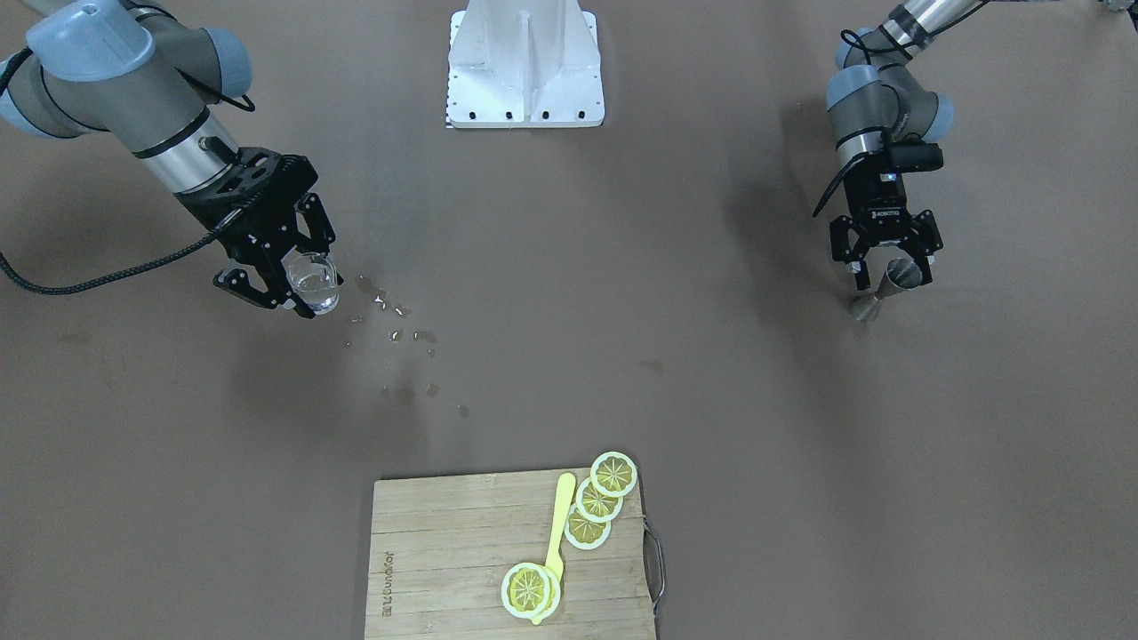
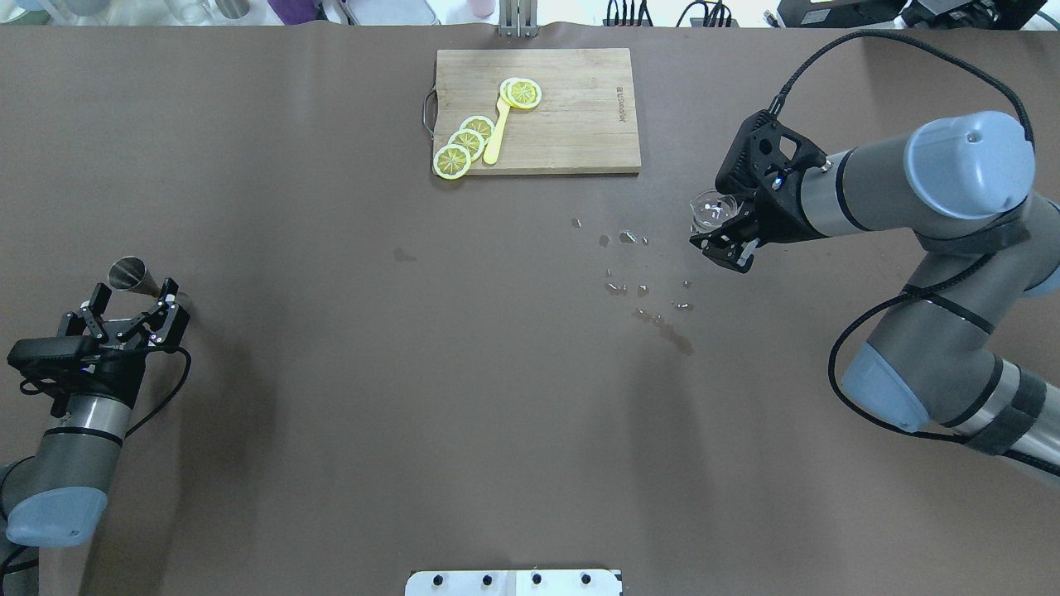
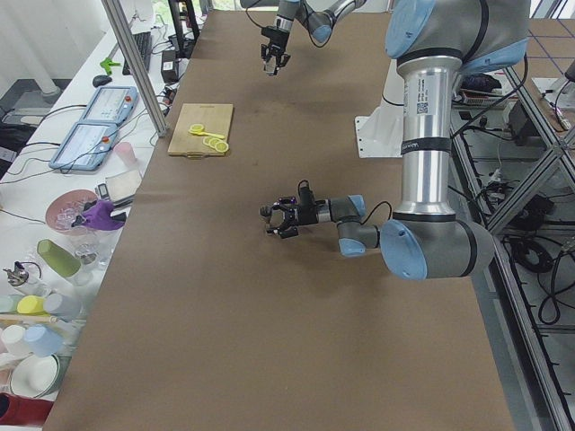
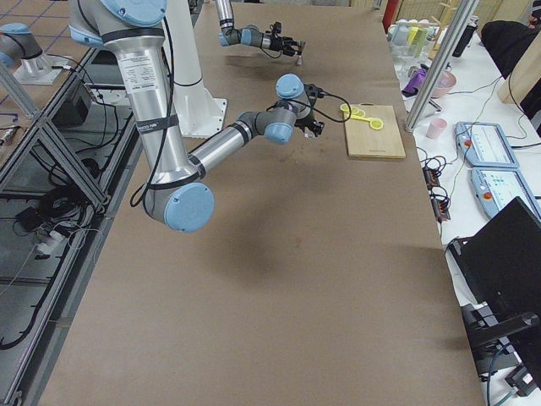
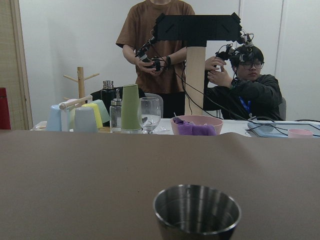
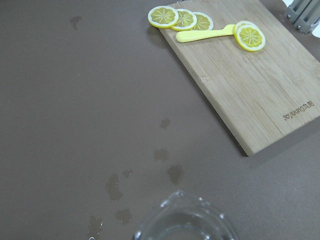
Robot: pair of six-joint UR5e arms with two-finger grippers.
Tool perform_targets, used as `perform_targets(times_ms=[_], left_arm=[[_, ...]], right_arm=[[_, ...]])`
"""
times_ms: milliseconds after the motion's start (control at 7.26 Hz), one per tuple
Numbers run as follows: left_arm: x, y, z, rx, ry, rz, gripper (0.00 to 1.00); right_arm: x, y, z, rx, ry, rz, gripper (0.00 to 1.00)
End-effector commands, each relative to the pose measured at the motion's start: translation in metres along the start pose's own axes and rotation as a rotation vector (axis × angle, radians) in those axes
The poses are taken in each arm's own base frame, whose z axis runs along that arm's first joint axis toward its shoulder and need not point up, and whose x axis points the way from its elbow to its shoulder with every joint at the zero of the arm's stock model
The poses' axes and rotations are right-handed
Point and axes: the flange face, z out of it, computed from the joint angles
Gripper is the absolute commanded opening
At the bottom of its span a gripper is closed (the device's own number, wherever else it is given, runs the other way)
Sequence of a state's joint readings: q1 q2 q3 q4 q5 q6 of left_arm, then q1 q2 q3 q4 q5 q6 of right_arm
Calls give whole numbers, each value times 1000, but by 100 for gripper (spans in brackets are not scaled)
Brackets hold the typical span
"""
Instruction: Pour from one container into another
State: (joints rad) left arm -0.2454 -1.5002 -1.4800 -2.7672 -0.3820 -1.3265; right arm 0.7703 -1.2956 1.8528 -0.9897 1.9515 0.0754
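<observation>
Overhead exterior shows the left gripper (image 2: 137,308) open around the jigger (image 2: 132,276) standing on the table (image 2: 373,397), and the right gripper (image 2: 733,236) clamping the glass cup (image 2: 710,211) far across; close squarely at the waist.

Grey arms, blue joints, black cables

Robot lab: aluminium frame (image 3: 517,103), operators' control tablets (image 3: 88,144).

Even, bright overhead light casts soft arm shadows on the brown table (image 2: 331,414); all views are sharp.
</observation>
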Motion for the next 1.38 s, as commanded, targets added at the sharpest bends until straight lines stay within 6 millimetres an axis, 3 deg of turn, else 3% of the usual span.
perform_targets(times_ms=[0, 275, 551, 689, 964, 1240], left_arm=[[9, -1, 7, 9, -14, 8, 97], [12, 3, 17, 19, -26, 9, 97], [11, 5, 17, 19, -27, 9, 97], [11, 6, 19, 20, -29, 10, 91], [11, 7, 19, 18, -29, 13, 60], [11, 7, 19, 18, -29, 12, 55]], right_arm=[[14, 1, -7, -26, 8, -9, 0], [11, -3, -19, -93, -35, 25, 0], [1, -9, -9, -93, -44, 13, 0], [-1, -11, -13, -82, -43, 15, 0], [-15, -21, -14, -73, -61, -4, 0], [-13, -18, -15, -79, -55, 0, 0]])
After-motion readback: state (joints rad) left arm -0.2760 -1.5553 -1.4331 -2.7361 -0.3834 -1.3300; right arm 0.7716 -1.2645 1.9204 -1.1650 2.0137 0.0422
